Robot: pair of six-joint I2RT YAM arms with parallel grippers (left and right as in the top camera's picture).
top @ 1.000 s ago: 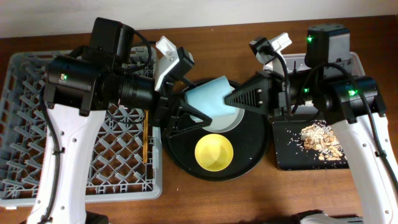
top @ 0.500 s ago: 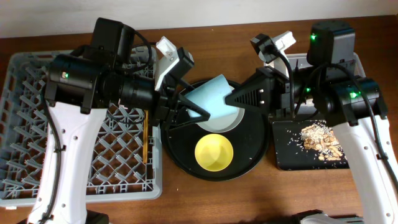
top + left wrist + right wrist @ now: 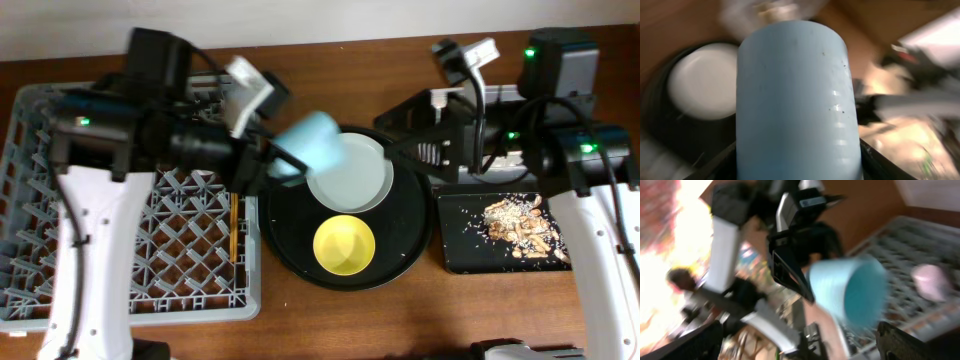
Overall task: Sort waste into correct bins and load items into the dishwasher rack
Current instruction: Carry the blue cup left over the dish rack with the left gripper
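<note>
My left gripper point(image 3: 290, 160) is shut on the small light-blue cup point(image 3: 312, 140), held on its side above the left rim of the round black tray, beside the grey dishwasher rack point(image 3: 130, 250). In the left wrist view the cup point(image 3: 797, 100) fills the frame, with a jaw pressed on each side. My right gripper point(image 3: 400, 150) is open and empty, just right of the cup, over the right edge of the round tray. The yellow bowl point(image 3: 344, 244) sits on the same tray. Chopsticks point(image 3: 234, 228) lie in the rack. A pink cup point(image 3: 930, 280) shows blurred in the rack.
The black rectangular tray point(image 3: 460, 245) at the right holds beige food scraps point(image 3: 515, 228). The clear tub point(image 3: 500, 95) lies partly under my right arm. The rack's pegs stand under my left arm. Both wrist views are motion-blurred.
My right gripper has opened off the blue cup and drawn back to the right. My left gripper has shut on the cup and carried it left, towards the rack.
</note>
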